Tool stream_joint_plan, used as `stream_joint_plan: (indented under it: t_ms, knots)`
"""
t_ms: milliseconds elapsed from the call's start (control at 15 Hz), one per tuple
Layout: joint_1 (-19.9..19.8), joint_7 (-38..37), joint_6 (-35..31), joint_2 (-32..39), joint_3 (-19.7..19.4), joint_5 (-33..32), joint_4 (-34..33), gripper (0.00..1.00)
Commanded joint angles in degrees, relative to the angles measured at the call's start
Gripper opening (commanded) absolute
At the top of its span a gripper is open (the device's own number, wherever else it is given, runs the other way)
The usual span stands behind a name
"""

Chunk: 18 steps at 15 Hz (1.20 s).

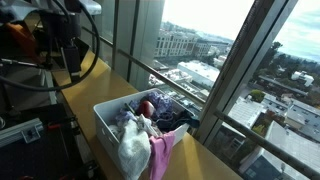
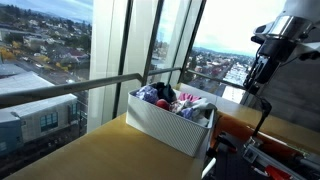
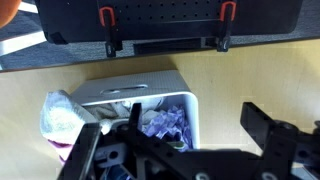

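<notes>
— On the desk (image 3: 250,85), what lies below you, left to right?

— Seen from my wrist, a white cloth (image 3: 62,115) droops over the left rim of a white bin (image 3: 130,92). Right of it, inside the bin, a purple cloth (image 3: 165,125) lies among other crumpled fabrics.

— And your hand?

— My hand (image 3: 170,125) hangs well above the bin, its fingers (image 3: 262,130) spread wide apart, gripping nothing and touching nothing.

— How does it look from outside?

— In an exterior view the window (image 2: 50,50) runs along the left, the bin (image 2: 165,125) stands on the desk just beside the glass, and my hand (image 2: 258,78) is high up at the right. In an exterior view the white cloth (image 1: 132,150) and a pink cloth (image 1: 160,155) spill over the bin's near corner.
</notes>
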<state>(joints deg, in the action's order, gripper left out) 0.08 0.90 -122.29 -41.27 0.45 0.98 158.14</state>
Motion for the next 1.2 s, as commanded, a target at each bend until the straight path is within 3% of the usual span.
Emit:
stream_joint_plan:
  t_ms: [0,200,467,733,1133]
  knots:
    - [0.2,0.2,-0.6,1.6,-0.3,-0.2,-2.3,1.0]
    - [0.1,0.5,-4.6,4.3,-0.3,-0.5,-6.0,1.0]
    - [0.0,1.1,-16.3,12.4,0.0,-1.3,-11.1,1.0]
    - [-0.1,0.8,-26.0,25.0,0.8,-1.8,-16.1,1.0]
    - [-0.9,-0.1,-33.6,44.2,0.5,-6.5,-22.9,1.0]
